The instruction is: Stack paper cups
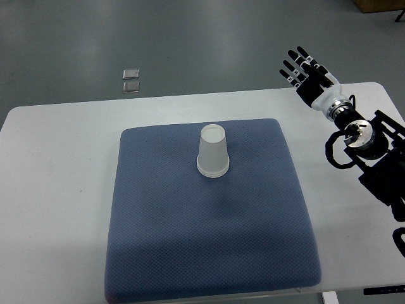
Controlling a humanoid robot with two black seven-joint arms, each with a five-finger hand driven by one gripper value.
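Risk here lies mostly in the lightness of the paper cup [212, 152], which stands upside down, wide rim on the blue mat [158, 253], near the mat's far middle. Whether it is one cup or several already nested cannot be told from above; no other cup shows anywhere in view. A cup this light would likely tip or skate if a finger brushed its side, and the soft, textured mat may let the rim catch and tilt rather than slide cleanly. Thin paper walls also crush easily, so a firm squeeze could dent the cup and spoil any later nesting.

The right robot hand [307, 75] is raised over the far right corner of the worktop [57, 158], well apart from the cup, its fingers spread and extended, holding nothing. Coming across from there, the dark forearm and its looping cables could sweep the cup over if the approach ran low. No left arm is in view.

The mat is a padded, dimpled blue cloth with rounded corners, covering the middle of the white worktop, and lies slightly askew. Beyond the worktop is a grey floor, with two small clear square objects [131, 81] lying on it, and a brown box corner [380, 5] at the upper right edge.
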